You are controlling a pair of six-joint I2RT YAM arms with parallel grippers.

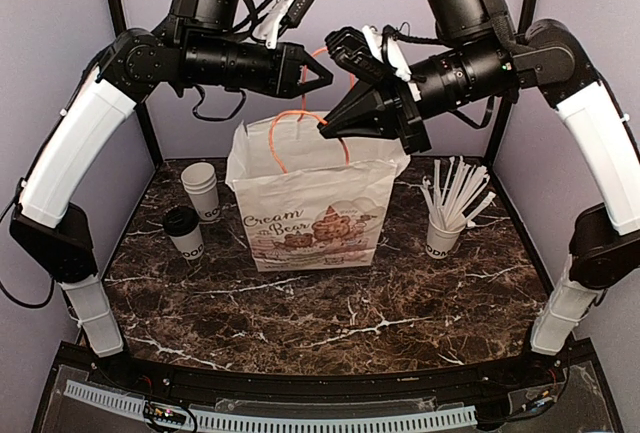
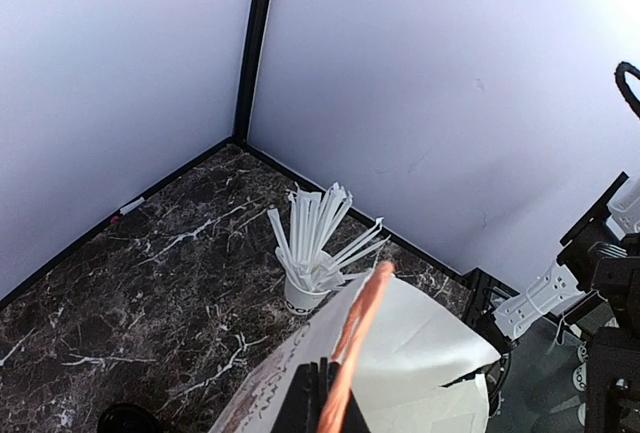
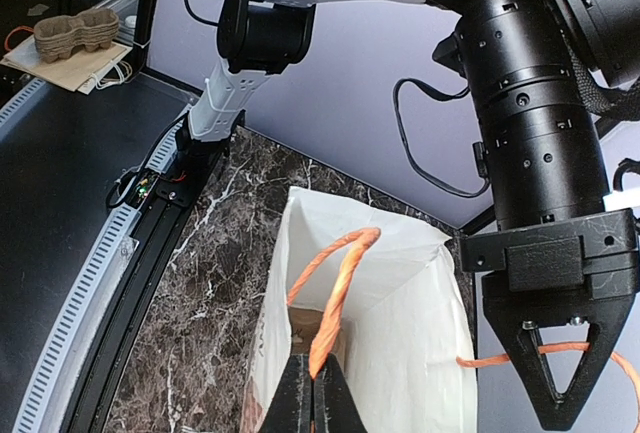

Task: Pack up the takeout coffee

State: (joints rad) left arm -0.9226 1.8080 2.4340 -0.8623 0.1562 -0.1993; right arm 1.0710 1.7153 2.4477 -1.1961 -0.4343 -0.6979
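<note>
The takeout coffee [image 1: 183, 230], a small white cup with a black lid, stands on the table left of the white paper bag [image 1: 312, 208]. The bag stands upright and open in the middle. My left gripper [image 1: 323, 76] is above the bag's far side, shut on the far orange handle [image 2: 358, 338]. My right gripper [image 1: 327, 127] is above the bag's mouth, shut on the near orange handle [image 3: 342, 288]. The right wrist view looks down into the open bag [image 3: 420, 343]; brown cardboard shows inside. Both grippers are well above and to the right of the coffee.
Nested white cups [image 1: 201, 189] without a lid stand just behind the coffee. A white cup of white straws [image 1: 447, 215] stands right of the bag and also shows in the left wrist view [image 2: 310, 253]. Purple walls close the back and sides.
</note>
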